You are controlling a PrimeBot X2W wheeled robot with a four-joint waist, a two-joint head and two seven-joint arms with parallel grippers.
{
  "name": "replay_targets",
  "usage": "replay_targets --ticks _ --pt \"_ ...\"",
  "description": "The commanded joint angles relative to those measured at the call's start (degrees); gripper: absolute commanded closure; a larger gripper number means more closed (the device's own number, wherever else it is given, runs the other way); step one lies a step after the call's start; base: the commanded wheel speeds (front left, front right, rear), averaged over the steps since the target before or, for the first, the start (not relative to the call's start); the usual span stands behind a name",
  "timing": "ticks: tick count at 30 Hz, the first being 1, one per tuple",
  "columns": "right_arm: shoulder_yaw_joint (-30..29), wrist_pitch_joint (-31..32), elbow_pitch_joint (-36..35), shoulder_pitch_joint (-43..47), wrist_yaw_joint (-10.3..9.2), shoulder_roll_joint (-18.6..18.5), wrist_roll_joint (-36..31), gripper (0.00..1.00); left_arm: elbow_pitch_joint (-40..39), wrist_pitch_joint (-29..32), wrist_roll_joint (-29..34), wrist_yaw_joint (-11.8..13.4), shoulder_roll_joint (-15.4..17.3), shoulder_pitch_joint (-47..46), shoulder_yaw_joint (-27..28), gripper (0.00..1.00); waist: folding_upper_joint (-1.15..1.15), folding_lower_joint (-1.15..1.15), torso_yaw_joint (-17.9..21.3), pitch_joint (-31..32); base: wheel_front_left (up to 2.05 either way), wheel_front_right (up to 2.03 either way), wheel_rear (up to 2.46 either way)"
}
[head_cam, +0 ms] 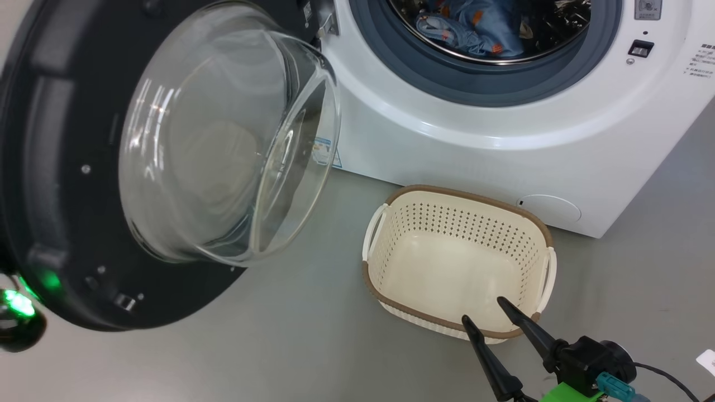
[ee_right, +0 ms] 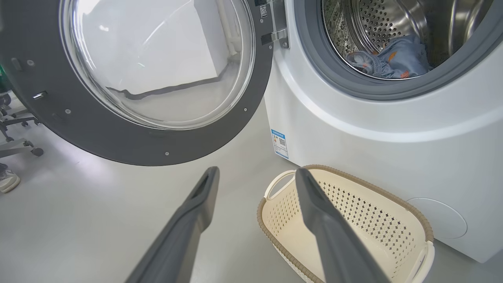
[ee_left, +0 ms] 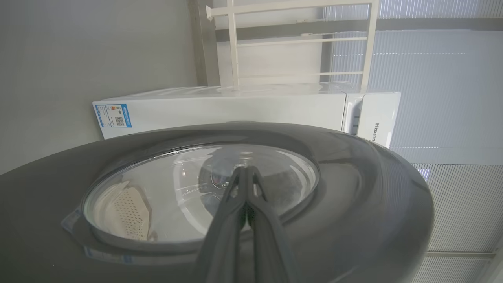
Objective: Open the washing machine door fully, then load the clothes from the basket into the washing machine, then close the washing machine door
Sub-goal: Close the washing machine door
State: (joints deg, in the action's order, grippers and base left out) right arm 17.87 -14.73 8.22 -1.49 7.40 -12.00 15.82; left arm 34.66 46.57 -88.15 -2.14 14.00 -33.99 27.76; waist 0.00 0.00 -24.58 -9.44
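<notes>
The washing machine door (head_cam: 67,167) stands swung open to the left, its glass bowl (head_cam: 223,145) bulging toward me. The white washing machine (head_cam: 475,151) fills the upper right, and the light blue clothes (head_cam: 475,28) lie inside its steel drum. On the floor before it sits the cream basket (head_cam: 458,195), with nothing in it. My right gripper (head_cam: 481,309) hangs open over the basket's near rim, holding nothing. In the left wrist view my left gripper (ee_left: 244,169) is shut and empty, its tips at the outer face of the door (ee_left: 353,188); whether they touch I cannot tell.
Grey floor (head_cam: 290,335) spreads between door and basket. A green light (head_cam: 19,304) glows by the door's lower left edge. A chair base (ee_right: 15,133) and a person's shoe (ee_right: 8,181) sit beyond the door. A white rack (ee_left: 298,39) stands behind the machine.
</notes>
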Motion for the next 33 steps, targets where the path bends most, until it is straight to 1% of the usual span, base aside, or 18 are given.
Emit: replay_targets --ticks 1,12,13,14,15,16,18,20,25,30,33 --pt "1.1 -0.3 -1.5 -1.4 0.09 0.4 -0.9 0.0 -3.3 1.3 -0.9 1.0 1.1 1.1 0.3 1.0 0.0 0.0 0.0 -0.1 0.0 0.0 0.0" --pt "0.1 -0.3 -1.5 -2.5 0.09 2.7 -1.2 0.0 -24.9 3.5 -0.5 10.6 -6.5 10.1 -3.1 1.0 0.0 0.0 0.7 -0.6 0.0 0.0 0.0" --pt "0.1 -0.3 -1.5 -2.5 0.09 2.7 -1.2 0.0 -24.9 3.5 -0.5 10.6 -6.5 10.1 -3.1 1.0 0.0 0.0 0.7 -0.6 0.0 0.0 0.0" --pt "0.0 -0.3 -1.5 -2.6 0.09 3.0 -1.3 0.0 -28.8 3.7 -0.5 12.0 -7.7 11.6 -4.0 1.0 0.0 0.0 0.8 -0.7 0.0 0.0 0.0" --pt "0.0 -0.3 -1.5 -2.6 0.09 3.0 -1.3 0.0 -28.8 3.7 -0.5 12.0 -7.7 11.6 -4.0 1.0 0.0 0.0 0.8 -0.7 0.0 0.0 0.0" --pt "-0.1 -0.3 -1.5 -2.9 0.09 3.3 -1.3 0.0 -32.6 3.8 -0.6 13.2 -8.8 12.9 -5.3 1.0 0.0 0.0 1.0 -0.9 0.0 0.0 0.0" --pt "-0.3 -0.3 -1.6 -3.1 0.09 3.7 -1.4 0.0 -36.1 3.7 -1.0 14.3 -9.9 14.2 -7.1 1.0 0.0 0.0 1.3 -1.0 0.0 0.0 0.0" --pt "-0.3 -0.3 -1.5 -3.1 0.09 3.8 -1.4 0.0 -37.7 3.3 -1.1 14.7 -10.2 14.8 -8.1 1.0 0.0 0.0 1.4 -1.0 0.0 0.0 0.0" --pt "0.1 -0.3 -1.1 -3.1 0.09 4.2 -1.2 0.0 -43.3 1.0 -3.1 15.5 -11.0 17.2 -15.5 1.0 0.0 0.0 2.4 -0.7 0.0 0.0 0.0" --pt "0.3 -0.3 -0.9 -2.8 0.09 4.2 -1.0 0.0 -44.5 -5.0 -7.5 14.5 -11.1 17.9 -24.4 1.0 0.0 0.0 4.0 0.6 0.0 0.0 0.0" --pt "0.3 -0.3 -1.0 -2.5 0.09 4.3 -0.8 0.0 -43.7 -8.5 -9.1 13.3 -11.1 17.3 -28.7 1.0 0.0 0.0 5.3 1.4 0.0 0.0 0.0"
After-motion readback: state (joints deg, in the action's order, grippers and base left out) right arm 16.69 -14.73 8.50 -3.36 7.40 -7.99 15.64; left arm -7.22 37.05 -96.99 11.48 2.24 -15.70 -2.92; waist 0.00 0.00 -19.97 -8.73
